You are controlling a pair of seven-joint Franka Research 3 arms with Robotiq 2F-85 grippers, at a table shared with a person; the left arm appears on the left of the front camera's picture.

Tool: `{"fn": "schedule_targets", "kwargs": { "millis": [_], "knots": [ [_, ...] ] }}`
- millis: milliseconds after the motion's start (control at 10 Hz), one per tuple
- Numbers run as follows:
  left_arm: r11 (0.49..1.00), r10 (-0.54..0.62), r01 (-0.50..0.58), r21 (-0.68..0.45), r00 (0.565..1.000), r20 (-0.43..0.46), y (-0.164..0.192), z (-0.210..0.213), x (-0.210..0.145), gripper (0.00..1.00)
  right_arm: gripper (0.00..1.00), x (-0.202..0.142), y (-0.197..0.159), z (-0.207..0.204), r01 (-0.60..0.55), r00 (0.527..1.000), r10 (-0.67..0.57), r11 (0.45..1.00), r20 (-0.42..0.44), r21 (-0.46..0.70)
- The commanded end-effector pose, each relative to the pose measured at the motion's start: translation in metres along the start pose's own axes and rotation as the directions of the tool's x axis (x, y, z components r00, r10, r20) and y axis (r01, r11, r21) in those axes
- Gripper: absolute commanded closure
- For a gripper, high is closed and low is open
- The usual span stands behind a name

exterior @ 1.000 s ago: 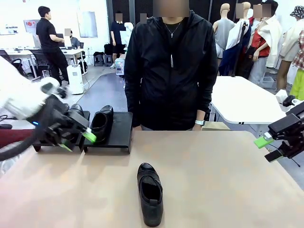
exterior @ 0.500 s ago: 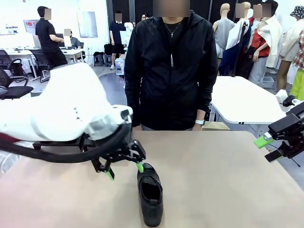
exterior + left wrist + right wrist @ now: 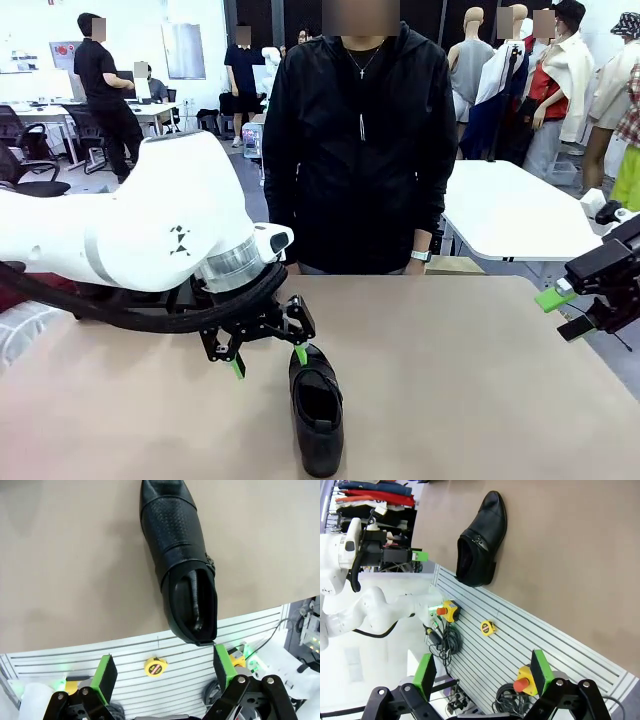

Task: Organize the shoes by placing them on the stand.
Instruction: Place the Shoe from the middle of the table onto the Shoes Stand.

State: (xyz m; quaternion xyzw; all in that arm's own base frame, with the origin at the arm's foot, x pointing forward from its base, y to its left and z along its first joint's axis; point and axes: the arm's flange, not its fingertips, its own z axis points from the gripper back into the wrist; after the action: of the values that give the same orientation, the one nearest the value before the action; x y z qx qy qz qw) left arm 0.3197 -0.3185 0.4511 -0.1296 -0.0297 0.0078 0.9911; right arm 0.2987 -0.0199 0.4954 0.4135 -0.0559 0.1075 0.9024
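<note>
Blocking the stand from sight, left arm point(image 3: 150, 235) overhangs one shoe point(image 3: 316, 408).

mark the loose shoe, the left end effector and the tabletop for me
shoe point(image 3: 316, 408): front view, on its upper beside the opening.
left end effector point(image 3: 268, 362): front view, midway between its green fingertips, open, left of the shoe's toe.
tabletop point(image 3: 480, 380): front view, bare tan surface right of the shoe.
</note>
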Motion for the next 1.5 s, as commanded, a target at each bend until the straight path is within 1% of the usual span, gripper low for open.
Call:
{"fn": "schedule_targets", "kwargs": {
  "millis": [0,100,300,500,700,900,1000,1100,1200,1300,1400],
  "knots": [
    [0.995,-0.092,0.09,0.043,0.995,0.026,-0.017,-0.025,-0.003,0.0,0.0,0.0,0.0,0.002,-0.012,1.0,0.012,1.0,-0.003,0.008],
    [0.997,-0.043,0.04,0.064,0.998,0.054,-0.026,-0.044,0.001,0.0,0.0,0.0,0.0,0.002,-0.012,1.0,0.012,1.0,-0.003,0.008],
    [0.995,0.018,-0.026,0.099,0.997,0.073,-0.03,-0.056,0.008,0.0,0.0,0.0,0.0,0.002,-0.012,1.0,0.012,1.0,-0.003,0.008],
    [0.987,0.037,-0.04,0.156,0.999,0.02,-0.031,-0.072,0.014,0.0,0.0,0.0,0.0,0.002,-0.012,1.0,0.012,1.0,-0.003,0.008],
    [0.985,0.046,-0.043,0.168,0.999,-0.011,-0.029,-0.091,0.021,0.0,0.0,0.0,0.0,0.002,-0.012,1.0,0.012,1.0,-0.003,0.008],
    [0.983,0.058,-0.054,0.173,0.998,-0.019,-0.027,-0.098,0.026,0.0,0.0,0.0,0.0,0.002,-0.012,1.0,0.012,1.0,-0.003,0.008],
    [0.982,0.065,-0.059,0.177,0.998,-0.026,-0.026,-0.1,0.027,0.02,0.0,0.0,0.0,0.002,-0.012,1.0,0.012,1.0,-0.003,0.008],
    [0.978,0.096,-0.09,0.189,0.995,-0.026,-0.025,-0.103,0.031,0.11,0.0,0.0,0.0,0.002,-0.012,1.0,0.012,1.0,-0.003,0.008],
    [0.975,0.091,-0.083,0.204,0.995,-0.031,-0.026,-0.105,0.032,0.71,0.0,0.0,0.0,0.002,-0.012,1.0,0.012,1.0,-0.003,0.008],
    [0.974,0.092,-0.084,0.211,0.995,-0.029,-0.028,-0.106,0.032,1.0,0.0,0.0,0.0,0.002,-0.012,1.0,0.012,1.0,-0.003,0.008],
    [0.973,0.092,-0.084,0.216,0.995,-0.028,-0.029,-0.107,0.032,1.0,0.0,0.0,0.0,0.002,-0.012,1.0,0.012,1.0,-0.003,0.008]
  ]
}}
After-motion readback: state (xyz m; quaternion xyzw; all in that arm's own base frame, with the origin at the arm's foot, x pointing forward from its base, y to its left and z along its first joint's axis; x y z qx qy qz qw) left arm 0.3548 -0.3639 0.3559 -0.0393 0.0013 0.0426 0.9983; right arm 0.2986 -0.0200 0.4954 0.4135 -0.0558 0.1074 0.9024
